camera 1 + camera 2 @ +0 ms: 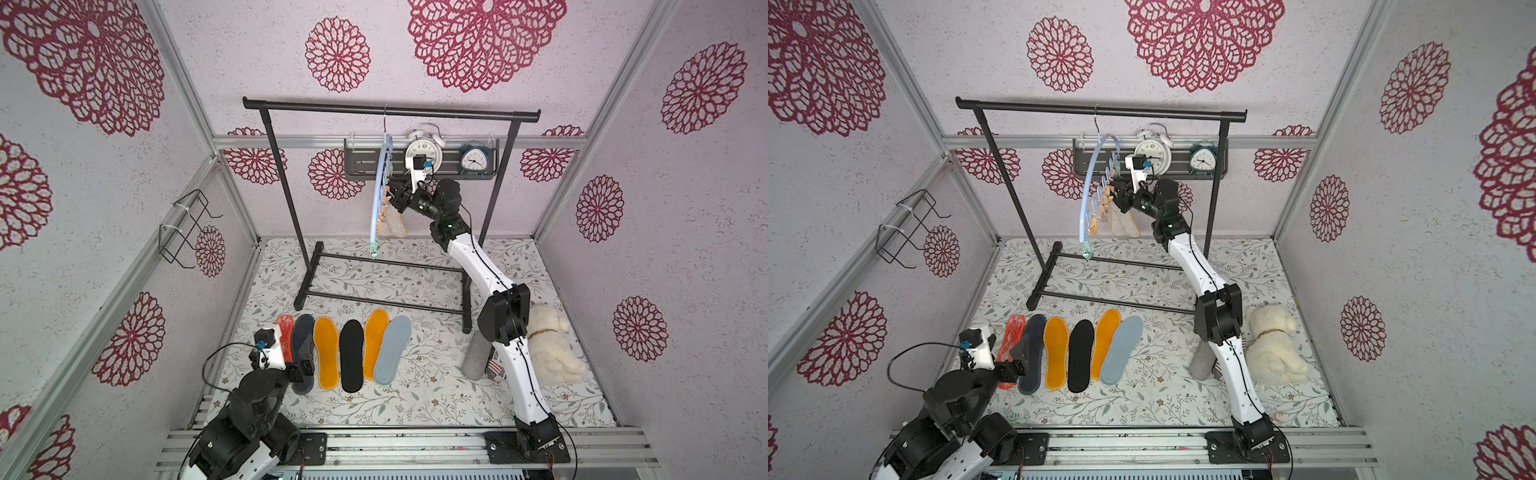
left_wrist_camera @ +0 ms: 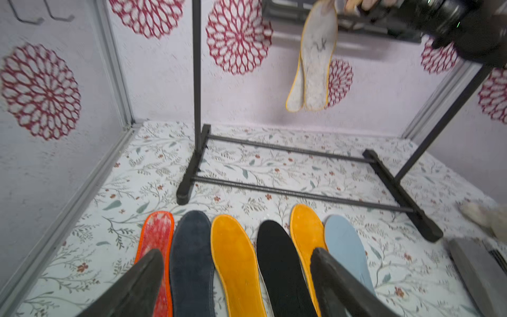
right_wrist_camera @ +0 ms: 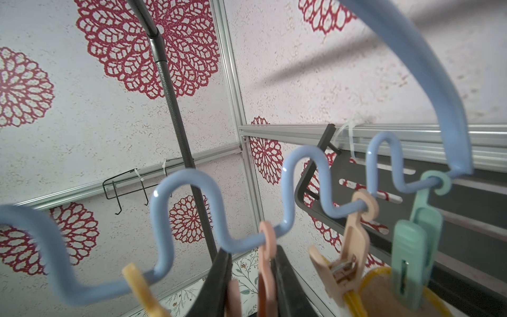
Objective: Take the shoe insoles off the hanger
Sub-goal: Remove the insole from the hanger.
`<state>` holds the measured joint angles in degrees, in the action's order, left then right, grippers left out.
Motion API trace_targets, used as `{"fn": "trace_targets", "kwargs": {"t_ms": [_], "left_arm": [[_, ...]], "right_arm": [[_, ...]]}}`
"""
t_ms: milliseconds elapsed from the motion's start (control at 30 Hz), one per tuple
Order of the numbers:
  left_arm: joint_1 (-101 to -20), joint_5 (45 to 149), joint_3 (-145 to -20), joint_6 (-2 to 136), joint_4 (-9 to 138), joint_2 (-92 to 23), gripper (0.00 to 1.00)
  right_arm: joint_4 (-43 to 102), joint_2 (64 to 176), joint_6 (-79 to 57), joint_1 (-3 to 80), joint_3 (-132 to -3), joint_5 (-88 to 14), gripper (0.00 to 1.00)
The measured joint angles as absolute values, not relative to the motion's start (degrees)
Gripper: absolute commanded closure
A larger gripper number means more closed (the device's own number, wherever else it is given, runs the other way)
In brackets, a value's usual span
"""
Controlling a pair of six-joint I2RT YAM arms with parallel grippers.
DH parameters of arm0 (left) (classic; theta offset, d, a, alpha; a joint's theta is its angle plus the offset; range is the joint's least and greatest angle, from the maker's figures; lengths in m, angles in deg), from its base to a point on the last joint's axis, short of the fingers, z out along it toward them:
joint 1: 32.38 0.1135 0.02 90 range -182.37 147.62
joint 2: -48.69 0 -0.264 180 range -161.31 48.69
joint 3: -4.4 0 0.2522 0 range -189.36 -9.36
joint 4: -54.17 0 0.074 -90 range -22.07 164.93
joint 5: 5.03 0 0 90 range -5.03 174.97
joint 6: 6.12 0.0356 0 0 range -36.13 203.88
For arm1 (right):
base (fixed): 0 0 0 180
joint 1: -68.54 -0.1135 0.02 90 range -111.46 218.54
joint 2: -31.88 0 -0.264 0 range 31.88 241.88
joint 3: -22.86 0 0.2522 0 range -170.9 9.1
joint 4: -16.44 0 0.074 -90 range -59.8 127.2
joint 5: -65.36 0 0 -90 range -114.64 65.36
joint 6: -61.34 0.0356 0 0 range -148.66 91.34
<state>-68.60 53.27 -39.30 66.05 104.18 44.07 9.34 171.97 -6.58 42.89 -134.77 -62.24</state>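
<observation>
Right wrist view: the right fingers [image 3: 216, 282] are pinching a pink clothespin [image 3: 267, 241] on the hanger [image 3: 452, 115], probably to spring it open, with two shoe insoles [image 2: 315, 63] hanging beside it, while the left fingers [image 2: 137, 285] are hovering wide and empty over six more lying on the bench [image 2: 274, 170].

You are holding your left arm [image 1: 253, 399] folded low near the front, and the left gripper [image 2: 237, 252] is pointing forward and down with its jaws standing wide apart, gripping nothing. Your right arm [image 1: 478, 257] is reaching far up and back, elbow bent, and the right gripper [image 3: 252, 263] is pinching a pink clothespin [image 3: 267, 241] between nearly closed jaws.
</observation>
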Motion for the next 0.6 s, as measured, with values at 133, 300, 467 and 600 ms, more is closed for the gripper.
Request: {"fn": "trace_targets", "kwargs": {"t_ms": [133,300,467,600], "left_arm": [[-68.6,51.6,-39.3,67.2,102.7,44.5,0.13],[-68.7,50.9,-39.3,67.8,102.5,41.1,0.13],[-68.7,51.0,-39.3,67.8,102.5,39.8,0.13],[-68.8,51.2,-39.3,67.8,102.4,39.5,0.13]], "right_arm": [[10.2,171.9,-7.6,42.9,-134.8,-62.4,0.59],[16.3,171.8,-9.1,42.9,-134.5,-62.1,0.24],[21.1,168.1,-11.7,42.5,-125.2,-60.3,0.16],[17.8,158.2,-12.8,42.2,-105.0,-58.1,0.13]]}}
